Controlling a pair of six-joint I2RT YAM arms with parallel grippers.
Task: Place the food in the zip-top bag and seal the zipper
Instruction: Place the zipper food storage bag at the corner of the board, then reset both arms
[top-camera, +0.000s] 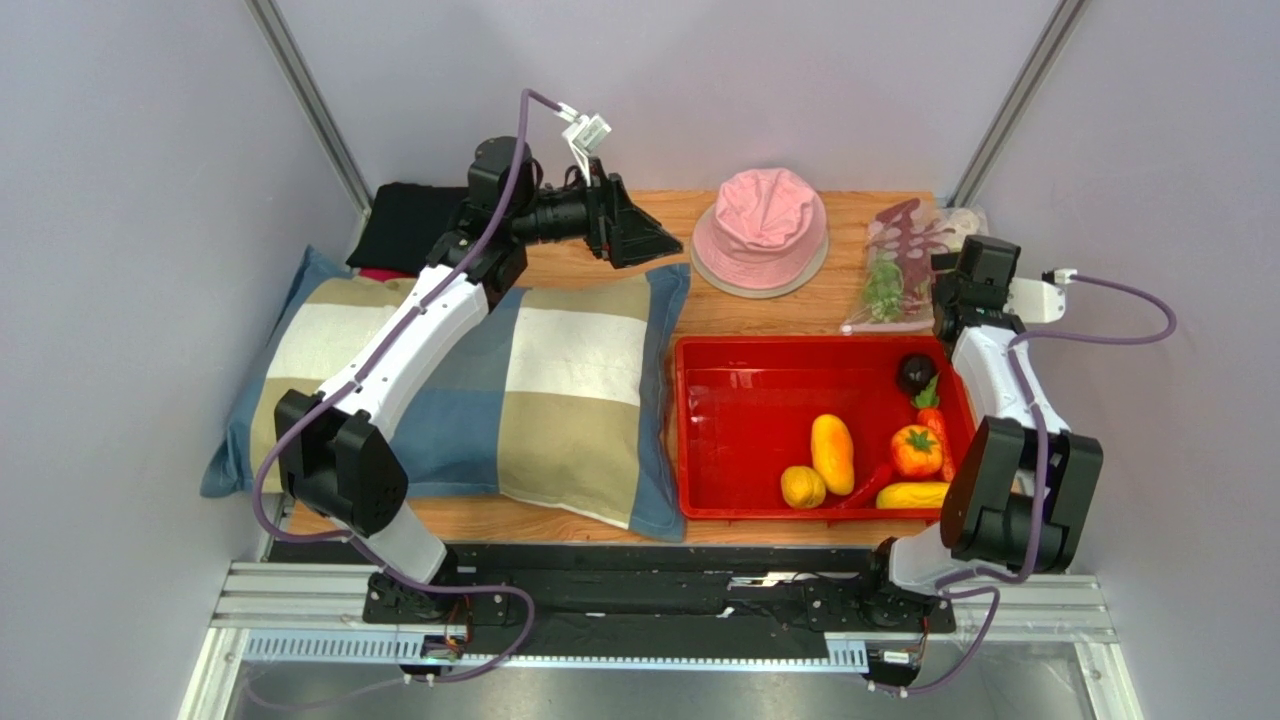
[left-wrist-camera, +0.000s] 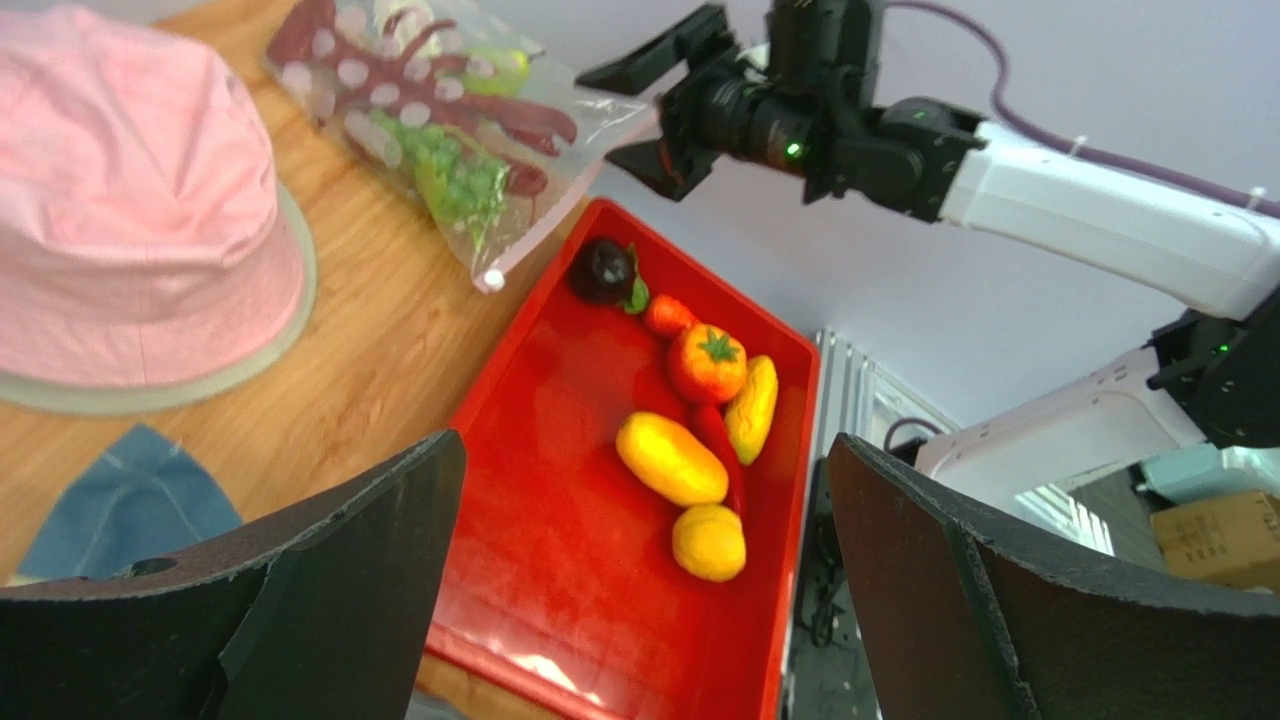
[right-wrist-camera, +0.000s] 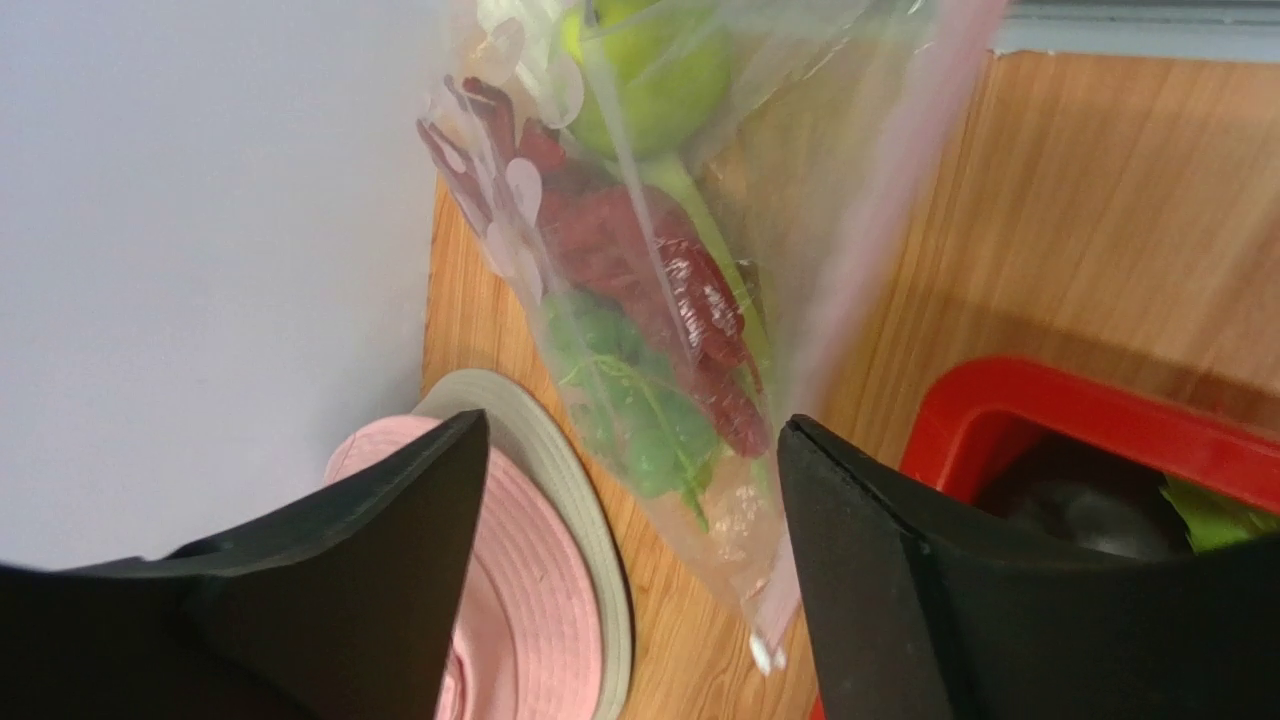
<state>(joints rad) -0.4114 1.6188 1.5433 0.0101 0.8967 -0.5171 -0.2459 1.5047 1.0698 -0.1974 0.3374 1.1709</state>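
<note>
The clear dotted zip-top bag (top-camera: 899, 267) lies on the wood at the back right, between the pink hat and my right gripper. It holds the red lobster (right-wrist-camera: 661, 285), the green apple (right-wrist-camera: 661, 75), the grape bunch (right-wrist-camera: 631, 405) and a pale celery stalk (right-wrist-camera: 694, 198). A pale pinkish strip, the zipper (right-wrist-camera: 879, 225), runs along the bag's edge. My right gripper (right-wrist-camera: 634, 425) is open, with the bag's near edge between its spread fingers; it also shows in the left wrist view (left-wrist-camera: 631, 117). My left gripper (top-camera: 639, 233) is open and empty, held above the table left of the hat.
A red tray (top-camera: 721, 450) at front right holds yellow and orange toy foods and a dark eggplant (top-camera: 917, 372). A pink hat (top-camera: 762, 228) sits at the back centre. A checked pillow (top-camera: 496, 390) covers the left half. A black cloth (top-camera: 403, 222) lies back left.
</note>
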